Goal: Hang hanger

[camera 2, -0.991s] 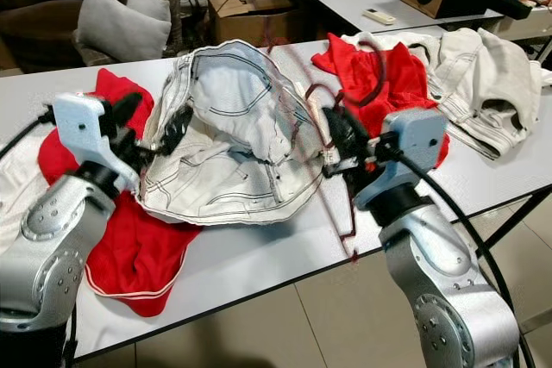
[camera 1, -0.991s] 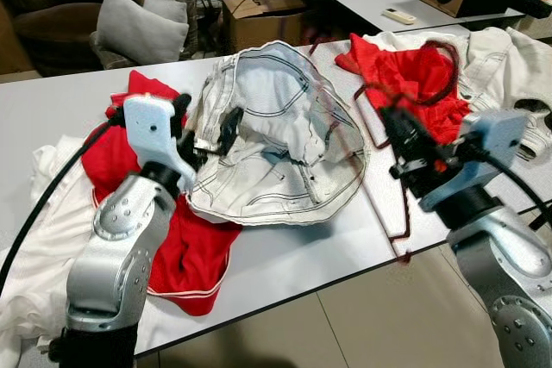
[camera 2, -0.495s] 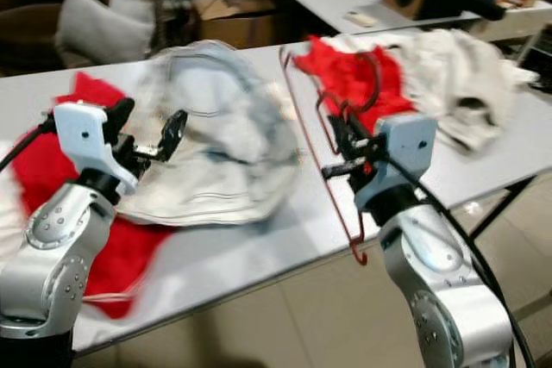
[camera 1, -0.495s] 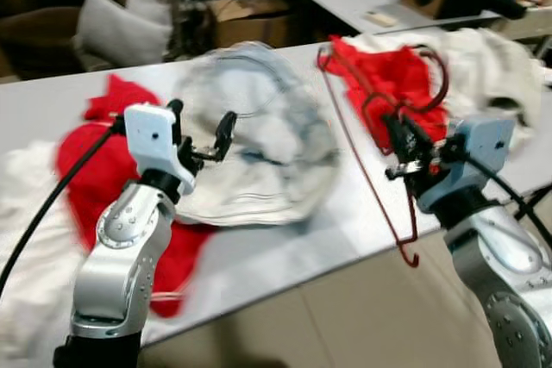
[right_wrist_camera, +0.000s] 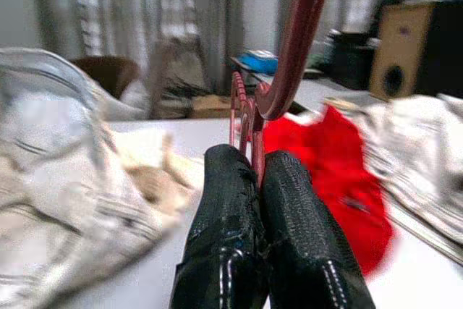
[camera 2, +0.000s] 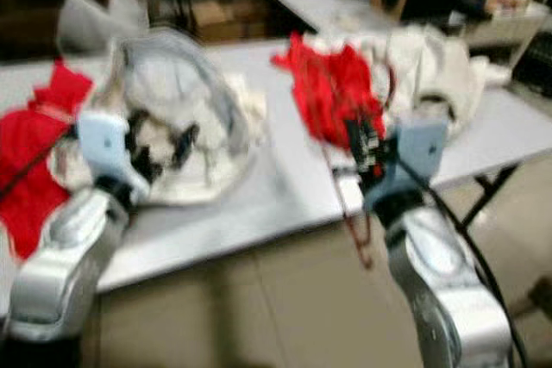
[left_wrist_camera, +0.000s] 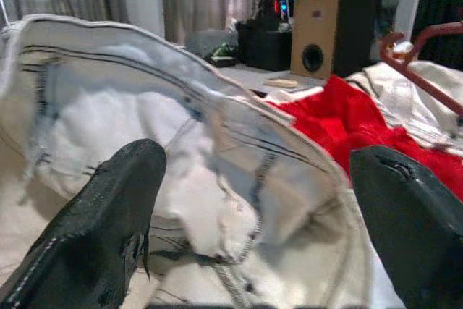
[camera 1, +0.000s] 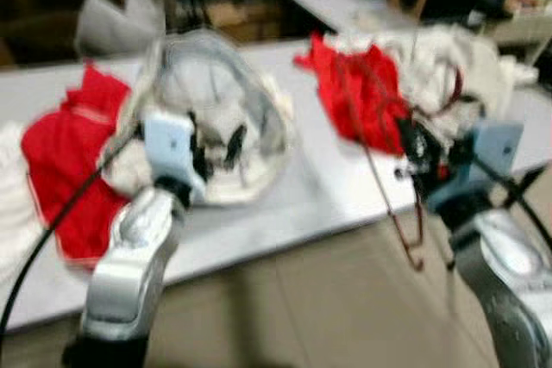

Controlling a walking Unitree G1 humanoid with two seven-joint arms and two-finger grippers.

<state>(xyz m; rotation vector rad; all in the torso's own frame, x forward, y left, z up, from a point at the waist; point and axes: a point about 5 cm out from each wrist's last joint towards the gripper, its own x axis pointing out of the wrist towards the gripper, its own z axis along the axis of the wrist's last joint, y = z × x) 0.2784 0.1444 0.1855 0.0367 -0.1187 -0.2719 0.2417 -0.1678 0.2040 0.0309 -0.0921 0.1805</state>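
Right eye view: right pincer (camera 2: 360, 146), clamped hanger (camera 2: 345, 178) now off table (camera 2: 285, 196).

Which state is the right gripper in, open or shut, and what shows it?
Shut. In the right wrist view, the right gripper has its two black fingers pressed together, pinching the red hanger wire between them.

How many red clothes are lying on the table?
2: one red cloth at the table's left end, another right of the white jeans. More may hide under the piles.
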